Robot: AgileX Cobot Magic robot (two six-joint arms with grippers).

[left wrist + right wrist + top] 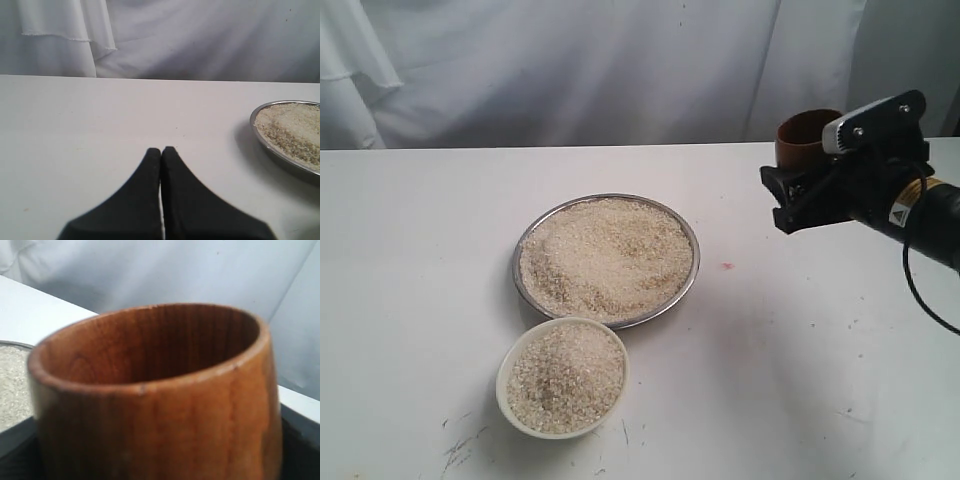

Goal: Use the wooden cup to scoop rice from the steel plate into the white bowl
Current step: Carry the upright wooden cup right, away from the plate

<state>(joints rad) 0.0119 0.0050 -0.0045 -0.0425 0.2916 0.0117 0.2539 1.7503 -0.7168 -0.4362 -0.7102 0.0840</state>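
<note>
The steel plate [692,270] sits mid-table, heaped with rice [605,255]. Just in front of it stands the white bowl [505,385], also filled with rice [565,377]. My right gripper [790,195] hovers to the right of the plate, shut on the wooden cup [807,135]. The cup [165,405] is held upright, and no grains show on its visible inner wall. My left gripper [161,150] is shut on nothing, high over bare table, with the plate's rim [265,145] off to one side. The exterior view does not show the left gripper.
A white cloth [620,70] hangs behind the table's far edge. A small red mark [726,266] lies right of the plate. A black cable [920,295] loops under the right arm. Dark scuffs [460,445] mark the table near its front edge.
</note>
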